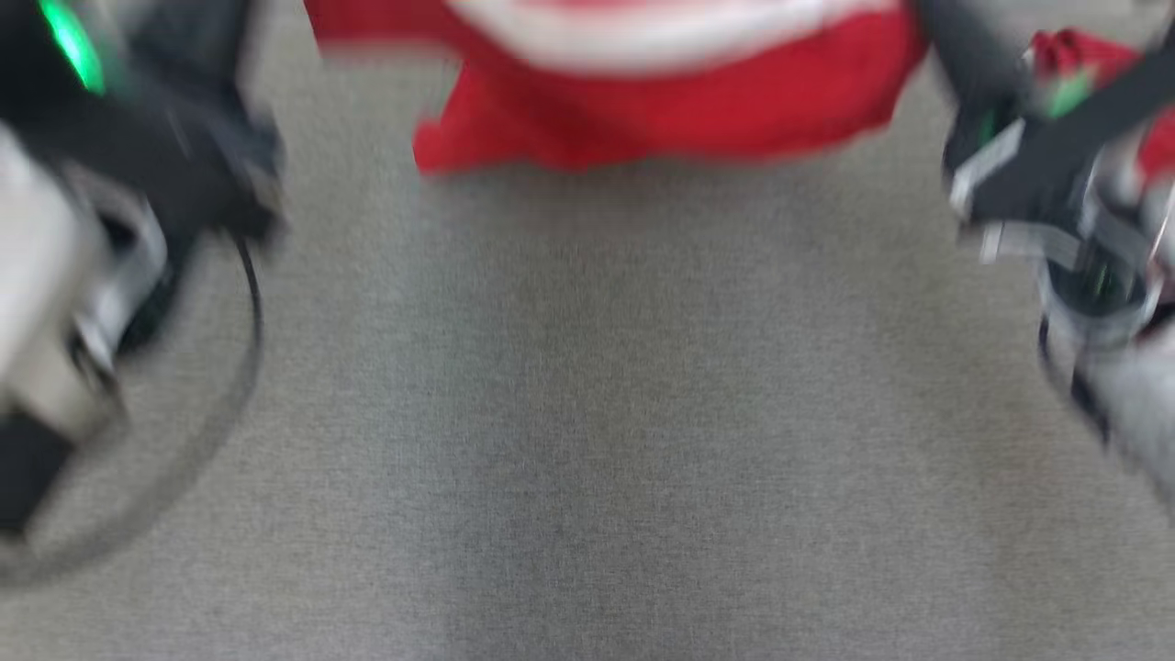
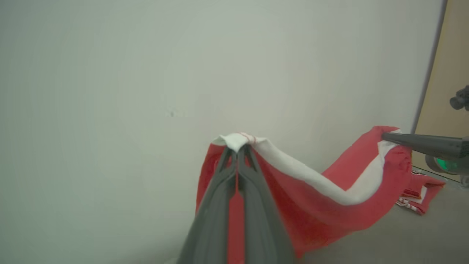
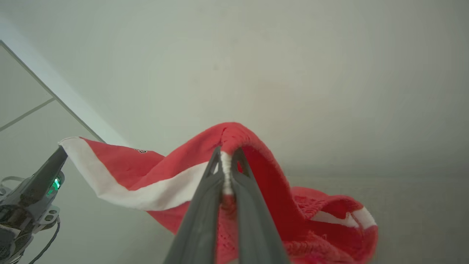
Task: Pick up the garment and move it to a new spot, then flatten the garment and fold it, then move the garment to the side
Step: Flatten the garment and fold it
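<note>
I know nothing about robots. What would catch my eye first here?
A bright red shirt with a white band sags like a hammock between the left jaws and the right jaws, each shut on its cloth. In the head view plain grey carpet spreads in front of it, and in the wrist views a pale wall stands behind.

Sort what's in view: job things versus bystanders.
Job: garment; left gripper, shut on its white corner; right gripper, shut on another edge.
Bystanders: grey surface; wall; tan panel.
</note>
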`<state>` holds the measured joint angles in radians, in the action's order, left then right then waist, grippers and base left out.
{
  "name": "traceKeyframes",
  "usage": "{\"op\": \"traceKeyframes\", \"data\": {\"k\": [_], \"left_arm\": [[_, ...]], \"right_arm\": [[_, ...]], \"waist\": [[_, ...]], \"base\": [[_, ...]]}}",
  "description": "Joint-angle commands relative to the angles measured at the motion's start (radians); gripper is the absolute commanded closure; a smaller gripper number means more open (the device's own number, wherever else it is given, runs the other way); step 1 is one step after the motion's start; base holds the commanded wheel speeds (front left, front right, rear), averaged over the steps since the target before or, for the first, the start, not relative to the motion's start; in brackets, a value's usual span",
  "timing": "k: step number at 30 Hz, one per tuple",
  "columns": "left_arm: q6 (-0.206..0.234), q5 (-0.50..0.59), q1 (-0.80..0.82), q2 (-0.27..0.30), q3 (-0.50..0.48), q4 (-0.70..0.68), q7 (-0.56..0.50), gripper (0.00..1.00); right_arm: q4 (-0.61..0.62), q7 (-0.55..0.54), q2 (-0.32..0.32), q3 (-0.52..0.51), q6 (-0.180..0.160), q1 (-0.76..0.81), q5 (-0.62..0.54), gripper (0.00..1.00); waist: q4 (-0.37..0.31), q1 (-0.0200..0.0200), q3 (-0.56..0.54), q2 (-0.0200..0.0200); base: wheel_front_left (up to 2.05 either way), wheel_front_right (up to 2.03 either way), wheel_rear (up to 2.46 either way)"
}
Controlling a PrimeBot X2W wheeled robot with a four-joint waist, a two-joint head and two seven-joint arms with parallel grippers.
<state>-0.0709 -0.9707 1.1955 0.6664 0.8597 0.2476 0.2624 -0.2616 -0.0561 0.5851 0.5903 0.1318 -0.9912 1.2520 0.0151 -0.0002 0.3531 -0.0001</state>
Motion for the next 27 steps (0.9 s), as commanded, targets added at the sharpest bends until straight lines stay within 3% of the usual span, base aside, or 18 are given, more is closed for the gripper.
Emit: {"op": "traceKeyframes", "data": {"k": [1, 9, 17, 22, 27], "left_arm": [[0.016, 0.018, -0.067, 0.013, -0.024, -0.032, 0.001, 1.00], [0.099, 0.084, -0.519, 0.006, -0.082, -0.234, 0.001, 1.00], [0.103, 0.123, -0.785, -0.025, -0.108, -0.226, 0.001, 1.00], [0.072, 0.132, -0.962, -0.073, -0.172, -0.174, 0.001, 1.00], [0.062, 0.226, -1.069, -0.108, -0.220, -0.104, 0.001, 1.00]], "right_arm": [[0.025, 0.010, 0.011, 0.008, -0.002, 0.053, 0.014, 1.00], [0.146, 0.083, 0.071, 0.040, -0.002, 0.377, 0.070, 1.00], [0.217, 0.122, 0.109, 0.109, -0.002, 0.585, 0.081, 1.00], [0.257, 0.166, 0.146, 0.187, -0.002, 0.717, 0.057, 1.00], [0.249, 0.200, 0.168, 0.241, -0.002, 0.782, 0.036, 1.00]], "waist": [[-0.002, 0.0002, -0.067, 0.0001], [-0.001, 0.0002, -0.146, 0.0001], [0.009, 0.0002, -0.182, 0.0001], [0.010, 0.0002, -0.212, 0.0001], [0.000, 0.0002, -0.236, 0.0001]], "base": [[0.00, 0.00, 0.00], [0.00, 0.00, 0.00], [0.00, 0.00, 0.00], [0.00, 0.00, 0.00], [0.00, 0.00, 0.00]]}}
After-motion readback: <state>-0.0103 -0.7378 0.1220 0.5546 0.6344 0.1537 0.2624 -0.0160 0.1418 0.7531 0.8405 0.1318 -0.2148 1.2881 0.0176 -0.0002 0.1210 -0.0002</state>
